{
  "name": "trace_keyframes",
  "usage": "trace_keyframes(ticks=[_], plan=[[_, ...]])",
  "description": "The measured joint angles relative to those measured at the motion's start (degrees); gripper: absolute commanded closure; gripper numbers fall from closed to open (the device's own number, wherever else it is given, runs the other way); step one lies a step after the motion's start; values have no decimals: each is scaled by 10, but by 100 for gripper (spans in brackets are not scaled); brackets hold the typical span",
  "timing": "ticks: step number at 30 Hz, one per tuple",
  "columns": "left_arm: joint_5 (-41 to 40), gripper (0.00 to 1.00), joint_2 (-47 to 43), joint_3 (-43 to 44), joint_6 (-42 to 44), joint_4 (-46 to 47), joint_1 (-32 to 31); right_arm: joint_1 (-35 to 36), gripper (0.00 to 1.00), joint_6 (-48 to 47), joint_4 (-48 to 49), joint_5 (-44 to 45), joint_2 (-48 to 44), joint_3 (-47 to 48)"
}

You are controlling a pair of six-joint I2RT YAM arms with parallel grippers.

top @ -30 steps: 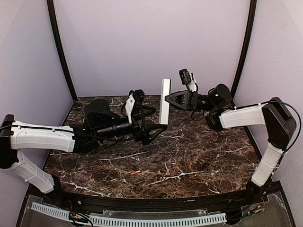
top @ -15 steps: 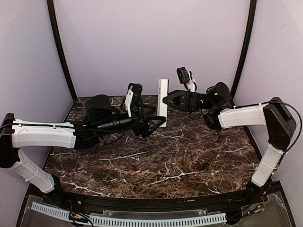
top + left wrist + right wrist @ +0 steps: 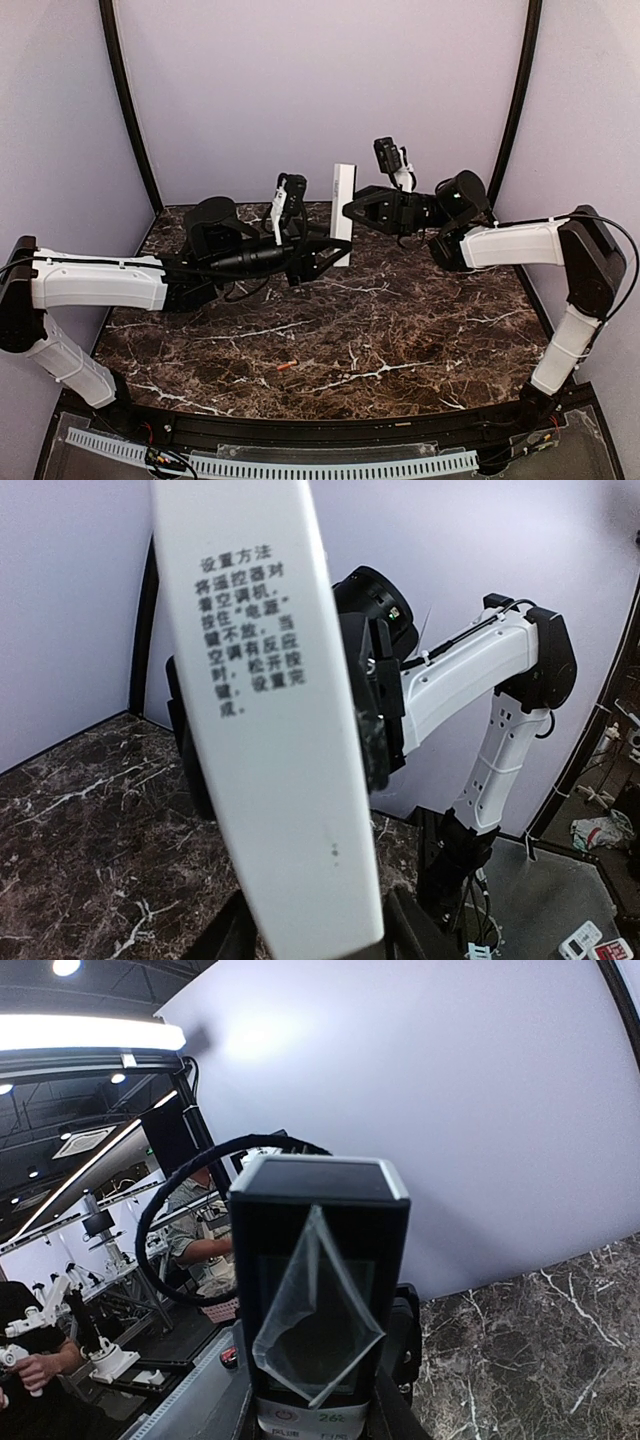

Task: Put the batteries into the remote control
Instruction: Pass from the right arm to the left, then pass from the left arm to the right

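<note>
**A:** Where is the remote control (image 3: 343,198)?

**B:** Off the table, standing upright between the two sets of fingers. The left gripper (image 3: 338,256) is clamped on its lower end, so the white bar rises straight up out of those fingers; they are parted only by the bar's own thickness.

**A:** And the right gripper (image 3: 350,210)?

**B:** It meets the bar higher up than the left fingers, coming in from the opposite side. In the left wrist view its black fingers show just behind the remote control (image 3: 270,730), one at each long edge and hard against it; it looks closed on the bar too.

**A:** What is on the remote itself?

**B:** The face turned to the left wrist camera carries a block of printed text (image 3: 245,630), above the left fingers. The face turned to the right wrist camera is a dark display (image 3: 320,1260) with a clear, kite-shaped film (image 3: 315,1310) lying on it; a small "26" shows at the end nearest the right fingers.

**A:** The batteries?

**B:** One orange-red battery (image 3: 287,365) lies on the marble table (image 3: 430,330); it is well apart from both pairs of fingers, on the near side of them, and touches neither.
</note>
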Motion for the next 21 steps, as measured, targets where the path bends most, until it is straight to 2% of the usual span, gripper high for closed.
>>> trace_keyframes(ticks=[4, 6, 9, 12, 16, 21], plan=[[4, 78, 0, 0, 10, 0, 1, 0, 100, -33, 1, -3, -10, 0], [6, 85, 0, 0, 9, 6, 3, 1, 93, -56, 3, -4, -15, -1], [16, 91, -3, 0, 16, 9, 5, 2, 62, -76, -5, -2, -24, -4], [37, 94, -7, 0, 31, -1, 13, 2, 45, -95, -33, -3, -36, -9], [78, 98, -25, 3, 87, -69, 34, 2, 29, -156, -135, -7, -92, -26], [109, 100, -49, 47, 210, -233, 47, 2, 22, -330, -383, 30, -209, -32]])
